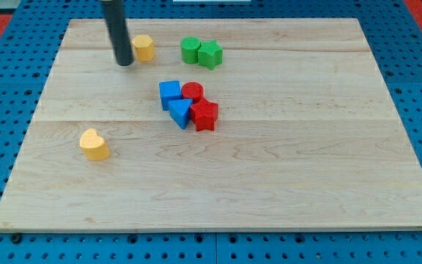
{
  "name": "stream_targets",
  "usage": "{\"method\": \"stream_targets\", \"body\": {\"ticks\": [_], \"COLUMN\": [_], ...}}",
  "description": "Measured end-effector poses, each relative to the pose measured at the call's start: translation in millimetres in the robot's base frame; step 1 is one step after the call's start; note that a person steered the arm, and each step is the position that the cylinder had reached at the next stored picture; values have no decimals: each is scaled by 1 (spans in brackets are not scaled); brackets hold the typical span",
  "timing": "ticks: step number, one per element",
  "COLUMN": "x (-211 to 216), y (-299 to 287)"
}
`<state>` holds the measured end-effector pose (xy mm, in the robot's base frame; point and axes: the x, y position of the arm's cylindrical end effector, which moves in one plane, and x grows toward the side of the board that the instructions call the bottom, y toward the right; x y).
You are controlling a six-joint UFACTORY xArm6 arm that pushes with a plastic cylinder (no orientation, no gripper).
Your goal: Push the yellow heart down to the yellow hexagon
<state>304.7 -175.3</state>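
Jaws absent on this rig, your tip (124, 63) stands just left of the yellow hexagon (143, 47), well apart from the yellow heart (94, 144) lower on the desk (306, 183); get behind the heart and push squarely.

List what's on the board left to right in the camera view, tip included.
Yellow heart → my tip → yellow hexagon → blue cube → green star. The remaining blue, red and green blocks overlap these in x, so they are left out.
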Motion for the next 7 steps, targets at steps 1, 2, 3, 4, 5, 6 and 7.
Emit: {"method": "stream_targets", "body": {"ticks": [1, 2, 3, 4, 5, 6, 7], "x": [-16, -17, -17, -15, 65, 149, 242], "y": [1, 106, 83, -3, -52, -88, -84]}}
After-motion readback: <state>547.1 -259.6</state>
